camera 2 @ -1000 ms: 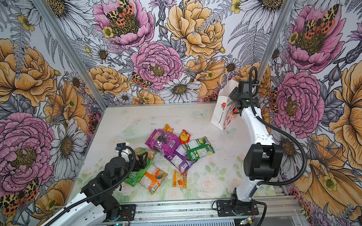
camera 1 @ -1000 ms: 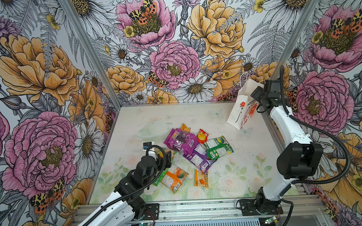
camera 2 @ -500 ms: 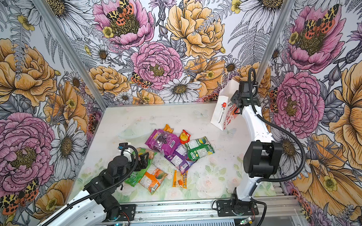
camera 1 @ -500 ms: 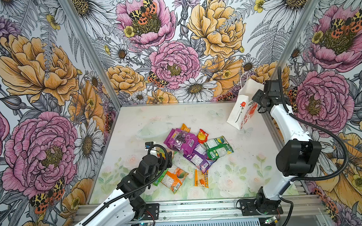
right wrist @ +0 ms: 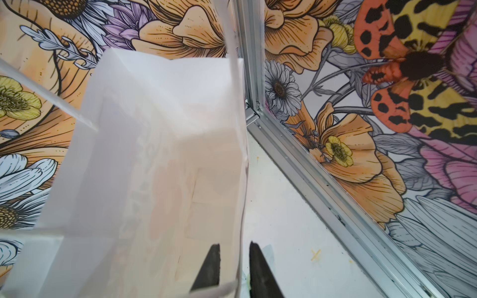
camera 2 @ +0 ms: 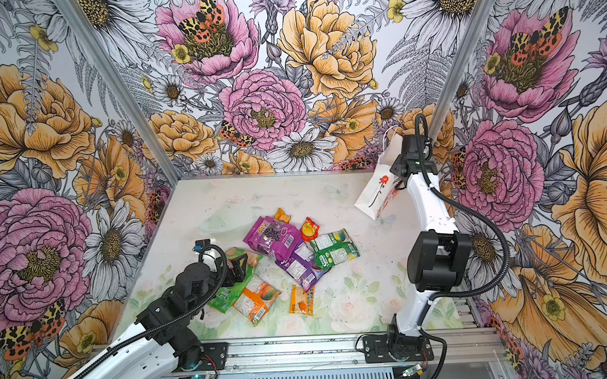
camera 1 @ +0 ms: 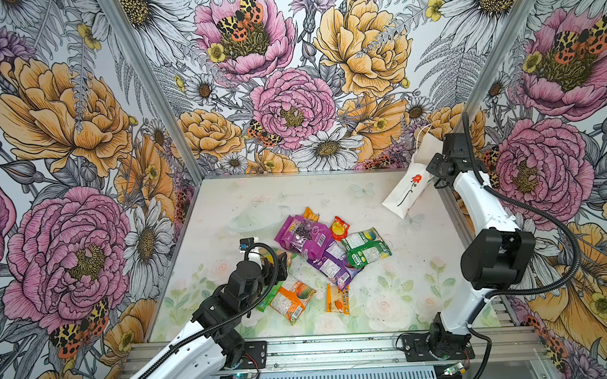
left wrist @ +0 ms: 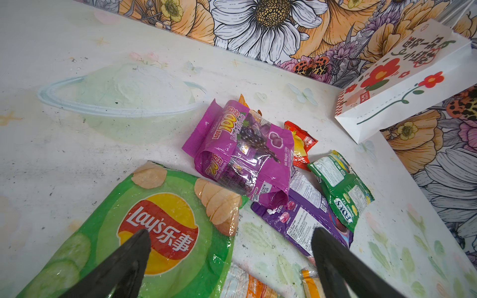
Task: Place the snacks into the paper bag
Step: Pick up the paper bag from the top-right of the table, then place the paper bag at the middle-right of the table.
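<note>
Nothing looks packed yet: the snacks [camera 1: 303,237] lie heaped in the middle, and the paper bag [camera 1: 404,190] leans at the far right, seemingly empty. The left claw [left wrist: 231,232] hangs wide apart over the chip bag [left wrist: 160,206]. The right claw [right wrist: 233,247] narrowly straddles the bag's wall, but whether it pinches the wall cannot be told.

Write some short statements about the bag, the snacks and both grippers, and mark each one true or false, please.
1. The bag lies flat in the middle of the table. False: it stands in the far right corner.
2. The left gripper is open above the Lay's packet. True.
3. The red sachet is inside the bag. False: it lies on the table, beside the magenta pouch.
4. The right gripper has its jaws on either side of the bag's wall. True.
</note>
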`<state>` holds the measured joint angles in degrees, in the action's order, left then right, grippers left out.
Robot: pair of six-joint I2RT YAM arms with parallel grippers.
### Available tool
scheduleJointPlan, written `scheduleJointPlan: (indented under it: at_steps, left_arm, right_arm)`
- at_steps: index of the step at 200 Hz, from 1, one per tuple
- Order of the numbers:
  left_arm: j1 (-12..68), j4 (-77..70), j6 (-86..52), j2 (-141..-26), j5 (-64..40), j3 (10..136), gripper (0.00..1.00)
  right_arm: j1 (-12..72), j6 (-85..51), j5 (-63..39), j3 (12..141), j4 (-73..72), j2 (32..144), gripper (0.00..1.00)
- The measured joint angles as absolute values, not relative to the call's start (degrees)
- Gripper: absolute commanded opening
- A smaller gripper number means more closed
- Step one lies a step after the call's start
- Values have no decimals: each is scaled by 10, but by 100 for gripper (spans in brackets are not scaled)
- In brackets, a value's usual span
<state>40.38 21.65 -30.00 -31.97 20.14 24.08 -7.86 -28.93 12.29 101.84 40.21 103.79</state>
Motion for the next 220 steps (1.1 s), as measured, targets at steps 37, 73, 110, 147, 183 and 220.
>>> scheduleJointPlan:
  at_steps: [37, 73, 110, 147, 183, 220]
  left_arm:
    - [404, 216, -300, -320, 201, 241, 99]
    - [404, 216, -300, -320, 202, 241, 99]
    - [404, 216, -300, -320, 206, 241, 99]
    - [404, 216, -300, -320, 206, 241, 99]
    - [404, 216, -300, -322, 206, 241, 99]
    - [404, 214, -302, -344, 205, 241, 99]
  right_arm:
    - [-79, -288, 116, 1020, 416, 1040, 9]
    - [-79, -285, 108, 1021, 419, 1039, 2]
    - [-75, -274, 102, 1013, 429, 1013, 0]
    - [-24, -237, 146, 961, 441, 927, 0]
    - [44, -209, 196, 857, 447, 803, 0]
    - [107, -211, 243, 735, 455, 698, 0]
